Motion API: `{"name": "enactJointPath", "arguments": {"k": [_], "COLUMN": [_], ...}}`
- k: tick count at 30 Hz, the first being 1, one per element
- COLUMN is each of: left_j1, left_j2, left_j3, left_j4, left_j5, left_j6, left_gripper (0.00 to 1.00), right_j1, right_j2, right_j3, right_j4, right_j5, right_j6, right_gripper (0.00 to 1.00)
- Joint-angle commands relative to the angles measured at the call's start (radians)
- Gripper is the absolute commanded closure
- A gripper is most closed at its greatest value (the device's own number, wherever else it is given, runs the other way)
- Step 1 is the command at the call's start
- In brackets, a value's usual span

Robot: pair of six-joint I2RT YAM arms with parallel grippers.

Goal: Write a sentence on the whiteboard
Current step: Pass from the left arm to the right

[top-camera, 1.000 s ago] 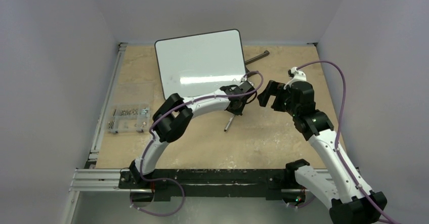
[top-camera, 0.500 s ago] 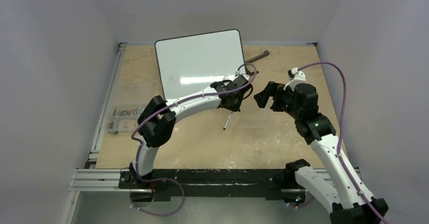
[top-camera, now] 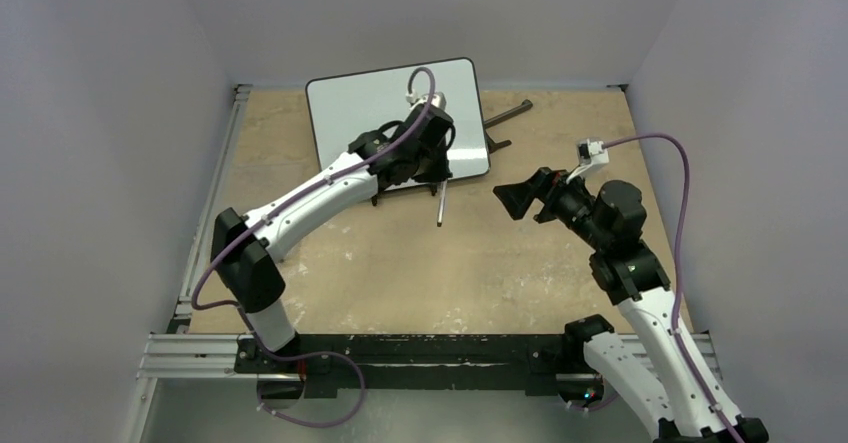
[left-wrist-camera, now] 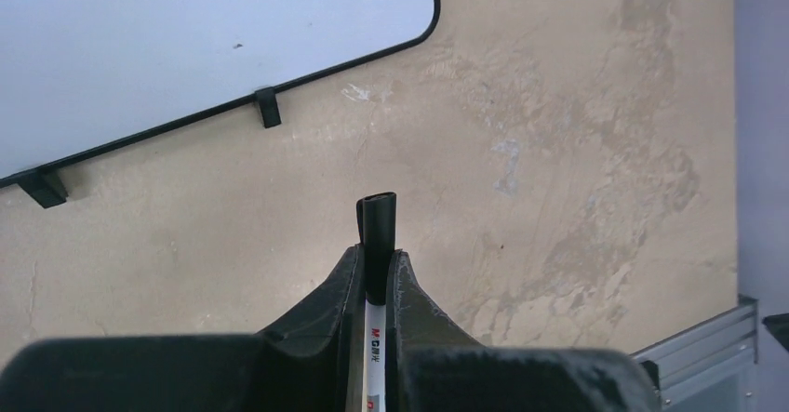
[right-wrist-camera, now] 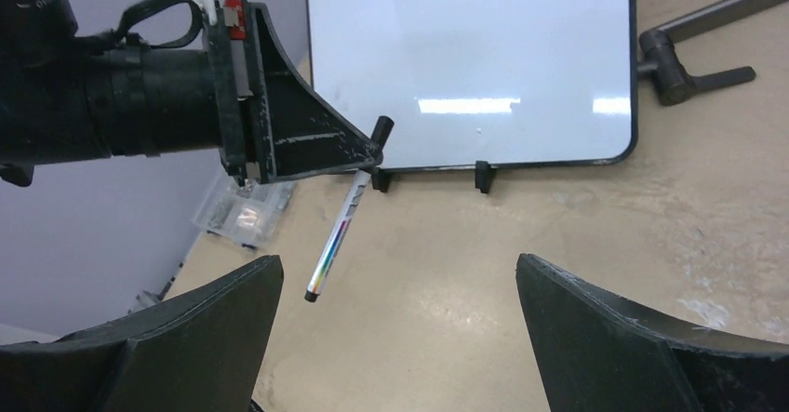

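Marker (right-wrist-camera: 337,235) pinched in the left gripper (right-wrist-camera: 368,157), just short of the whiteboard (right-wrist-camera: 484,68).
Nearest the arm bases, the right gripper (top-camera: 517,200) hangs at 3 o'clock of the marker and well apart from it, its fingers (right-wrist-camera: 214,324) spread wide and facing the board. The left gripper's fingers press together on the marker near its upper end; a short black end sticks out past them, and the long barrel slants down toward the wood table (top-camera: 400,273). Beyond, the whiteboard stands tilted on small black feet at 12 o'clock of the table, at 11 o'clock from the left fingertips in the left wrist view, apart from the marker. A dark metal bar (right-wrist-camera: 707,17) lies past its right rim, at 2 o'clock.
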Motion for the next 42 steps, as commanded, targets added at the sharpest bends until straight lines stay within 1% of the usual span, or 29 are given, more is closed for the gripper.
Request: {"name": "enactJointPath", "arguments": {"k": [1,6,12,16,19,21,23,24,25,26,31,36,39,42], "left_j1": [0.019,0.026,0.035,0.036,0.036,0.036,0.039,0.042,0.046,0.047,0.048,0.048,0.047,0.047], "left_j2": [-0.095,-0.134,-0.149,-0.156,-0.165,-0.166,-0.164,-0.163,-0.162,-0.164,-0.171,-0.155,-0.152,-0.154], "left_j3": [-0.017,-0.010,-0.010,-0.024,-0.039,-0.041,-0.044,-0.044,-0.041,-0.041,-0.058,-0.048,-0.067,-0.083], "left_j4": [0.034,0.035,0.011,0.021,0.040,0.053,0.066,0.083,0.085,0.087,0.149,0.171,0.215,0.245], "left_j5": [0.011,-0.028,-0.034,-0.046,-0.060,-0.067,-0.054,-0.040,-0.030,-0.026,-0.024,-0.022,-0.009,0.003], "left_j6": [-0.131,-0.233,-0.376,-0.444,-0.491,-0.494,-0.502,-0.488,-0.482,-0.482,-0.467,-0.433,-0.421,-0.408], "left_gripper": [1.00,1.00,1.00,1.00,1.00,1.00,1.00,1.00,1.00,1.00,1.00,1.00,1.00,1.00], "right_j1": [0.002,0.001,0.002,0.003,0.009,0.011,0.016,0.018,0.020,0.022,0.042,0.063,0.066,0.068], "right_j2": [-0.005,0.043,0.113,0.158,0.191,0.205,0.219,0.232,0.247,0.261,0.315,0.335,0.349,0.368], "right_j3": [-0.032,-0.070,-0.112,-0.119,-0.125,-0.125,-0.121,-0.117,-0.109,-0.106,-0.093,-0.064,-0.051,-0.037], "right_j4": [0.144,0.267,0.453,0.518,0.557,0.575,0.584,0.583,0.582,0.582,0.605,0.575,0.569,0.562], "right_j5": [-0.093,-0.171,-0.271,-0.296,-0.309,-0.312,-0.320,-0.332,-0.345,-0.360,-0.408,-0.416,-0.431,-0.449], "right_j6": [0.048,0.116,0.216,0.243,0.265,0.275,0.274,0.270,0.268,0.267,0.280,0.269,0.268,0.265], "right_gripper": [0.01,0.04,0.08,0.13,0.18,0.26,0.47,0.54,0.57,0.58,0.54,0.51,0.52,0.56]}}
